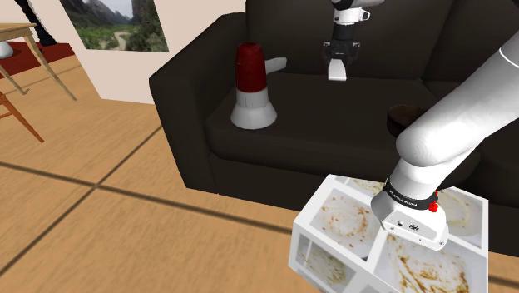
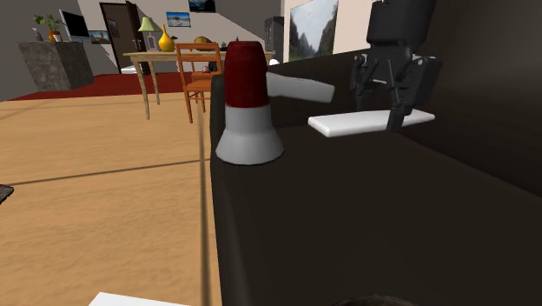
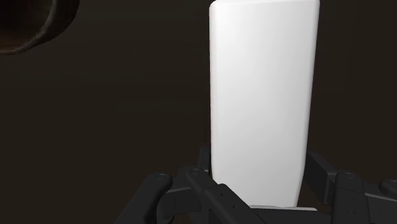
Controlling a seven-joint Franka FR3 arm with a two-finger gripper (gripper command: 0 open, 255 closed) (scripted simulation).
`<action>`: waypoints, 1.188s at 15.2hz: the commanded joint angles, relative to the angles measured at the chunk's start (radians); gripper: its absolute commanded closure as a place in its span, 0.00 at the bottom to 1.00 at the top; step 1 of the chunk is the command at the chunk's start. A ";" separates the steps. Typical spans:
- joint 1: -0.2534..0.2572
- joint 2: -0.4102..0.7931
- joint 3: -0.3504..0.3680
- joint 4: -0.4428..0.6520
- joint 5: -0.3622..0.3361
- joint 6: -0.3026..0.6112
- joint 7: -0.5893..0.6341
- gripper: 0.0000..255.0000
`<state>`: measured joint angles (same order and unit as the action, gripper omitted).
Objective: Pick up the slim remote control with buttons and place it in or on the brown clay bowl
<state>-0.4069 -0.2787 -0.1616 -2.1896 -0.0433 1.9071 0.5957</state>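
The remote shows as a plain white slim slab (image 1: 337,72) with no buttons visible. My gripper (image 1: 339,58) is shut on one end of it and holds it in the air above the dark sofa seat (image 1: 316,116), near the backrest. In the second exterior view the remote (image 2: 369,123) lies level below the gripper (image 2: 388,97). The wrist view has the slab (image 3: 264,95) clasped between the black fingers (image 3: 191,184). The brown bowl (image 1: 405,116) sits on the seat toward the shoulder view's right, partly behind my arm. Its rim (image 3: 28,28) lies off to one side of the remote.
A red-topped white appliance with a side handle (image 1: 251,87) (image 2: 247,104) stands on the seat at the shoulder view's left. My stand (image 1: 349,237) is in front of the sofa. A wooden table and chair (image 2: 187,74) stand far off on the wood floor.
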 commanded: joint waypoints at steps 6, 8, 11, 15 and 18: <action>-0.049 -0.245 -0.032 -0.203 -0.055 -0.039 -0.047 1.00; -0.068 -0.320 -0.044 -0.257 -0.074 -0.059 -0.065 1.00; -0.101 -0.434 -0.063 -0.329 -0.105 -0.099 -0.095 1.00; -0.152 -0.586 -0.094 -0.409 -0.151 -0.168 -0.145 1.00; -0.197 -0.698 -0.122 -0.456 -0.190 -0.229 -0.191 1.00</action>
<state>-0.5899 -0.9387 -0.2757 -2.6284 -0.2209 1.6980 0.4187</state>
